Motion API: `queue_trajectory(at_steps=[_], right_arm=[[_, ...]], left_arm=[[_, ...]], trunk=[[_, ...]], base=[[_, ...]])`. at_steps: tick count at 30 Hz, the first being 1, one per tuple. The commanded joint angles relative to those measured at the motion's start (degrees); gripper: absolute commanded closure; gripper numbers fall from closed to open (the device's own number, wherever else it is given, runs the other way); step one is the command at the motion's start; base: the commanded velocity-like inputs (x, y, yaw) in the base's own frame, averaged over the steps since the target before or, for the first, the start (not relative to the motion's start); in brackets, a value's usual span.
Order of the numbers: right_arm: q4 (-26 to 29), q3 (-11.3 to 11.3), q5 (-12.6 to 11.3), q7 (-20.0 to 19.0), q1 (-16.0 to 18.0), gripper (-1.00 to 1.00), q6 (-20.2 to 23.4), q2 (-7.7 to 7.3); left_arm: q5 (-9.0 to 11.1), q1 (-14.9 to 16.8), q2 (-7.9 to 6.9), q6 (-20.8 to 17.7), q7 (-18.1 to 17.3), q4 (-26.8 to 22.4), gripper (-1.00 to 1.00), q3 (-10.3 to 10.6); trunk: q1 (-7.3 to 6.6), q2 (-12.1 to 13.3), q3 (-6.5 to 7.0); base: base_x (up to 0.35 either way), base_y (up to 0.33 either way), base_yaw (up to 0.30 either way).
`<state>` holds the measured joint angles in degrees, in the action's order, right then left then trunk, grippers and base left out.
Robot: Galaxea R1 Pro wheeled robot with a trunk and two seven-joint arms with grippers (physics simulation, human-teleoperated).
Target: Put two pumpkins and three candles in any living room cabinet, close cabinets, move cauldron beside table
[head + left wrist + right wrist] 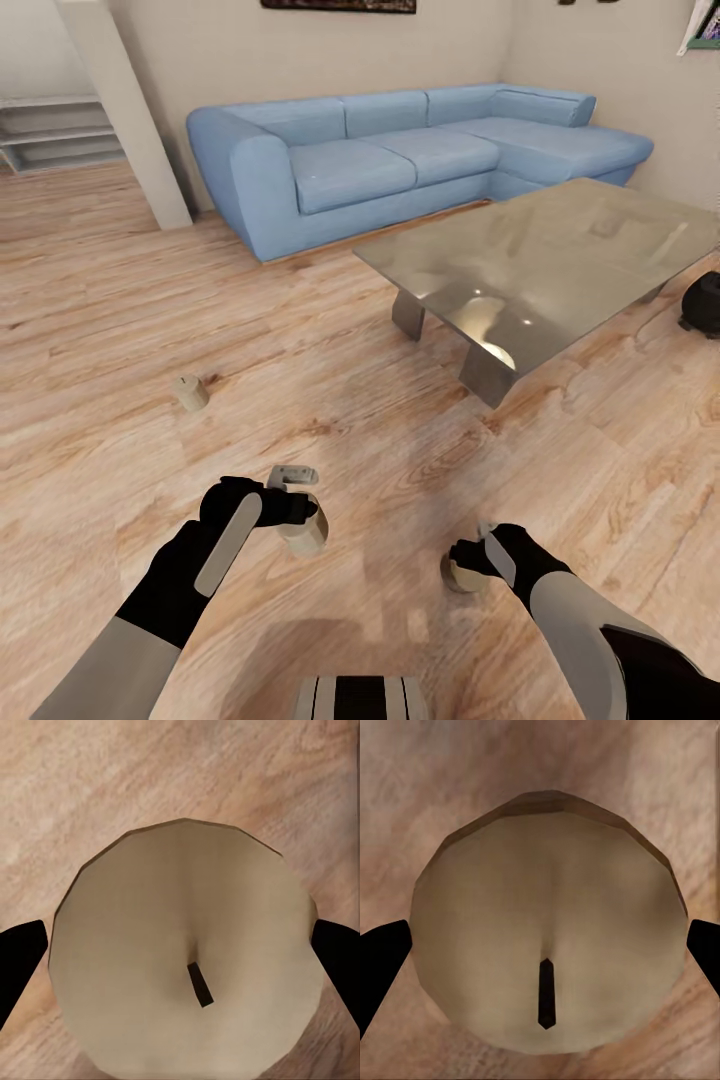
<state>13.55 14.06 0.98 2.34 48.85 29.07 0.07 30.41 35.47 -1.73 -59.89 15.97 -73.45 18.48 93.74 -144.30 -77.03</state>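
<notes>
Head view: left gripper (pixel 300 510) closed around a candle (pixel 305 530), right gripper (pixel 470 565) likewise clamping a second candle (pixel 460 575), both low over the floor (pixel 350 400), probably so two get carried per trip. Third candle (pixel 189 391) stands on the floor, well apart to the left.

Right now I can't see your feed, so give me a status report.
Left gripper around one candle, right gripper around a second candle. Third candle loose on floor. Cauldron by glass table.
</notes>
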Motion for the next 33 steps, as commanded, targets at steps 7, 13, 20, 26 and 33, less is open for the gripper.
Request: queue_trajectory(at_steps=[7,13,20,26,33], right_arm=[[0.8,-0.3,0.2,-0.4,-0.1,1.00,0.3,0.05],[0.9,-0.1,0.1,-0.5,-0.1,1.00,0.5,-0.07],[1.0,-0.5,0.2,-0.6,-0.1,1.00,0.6,0.08],[1.2,-0.6,0.2,-0.6,-0.1,1.00,3.3,0.36],[2.4,-0.7,0.2,-0.7,-0.1,1.00,4.1,0.45]], left_arm=[[0.7,0.0,-0.03,-0.1,0.7,0.5,1.00,0.1],[0.8,0.0,-0.03,-0.1,0.6,6.2,1.00,0.0],[0.8,0.1,-0.03,-0.1,0.6,8.8,1.00,0.0],[0.6,0.1,-0.10,1.1,0.6,9.1,1.00,0.0],[0.6,0.1,-0.04,1.2,0.8,9.1,1.00,0.2]], trunk=[[-0.18,0.1,1.51],[-0.34,0.2,2.84],[-0.52,0.3,4.39],[-0.67,0.3,5.72],[-0.86,0.4,7.27]], base=[[0.000,0.000,0.000],[0.000,0.000,0.000],[0.000,0.000,0.000],[0.000,0.000,0.000],[0.000,0.000,0.000]])
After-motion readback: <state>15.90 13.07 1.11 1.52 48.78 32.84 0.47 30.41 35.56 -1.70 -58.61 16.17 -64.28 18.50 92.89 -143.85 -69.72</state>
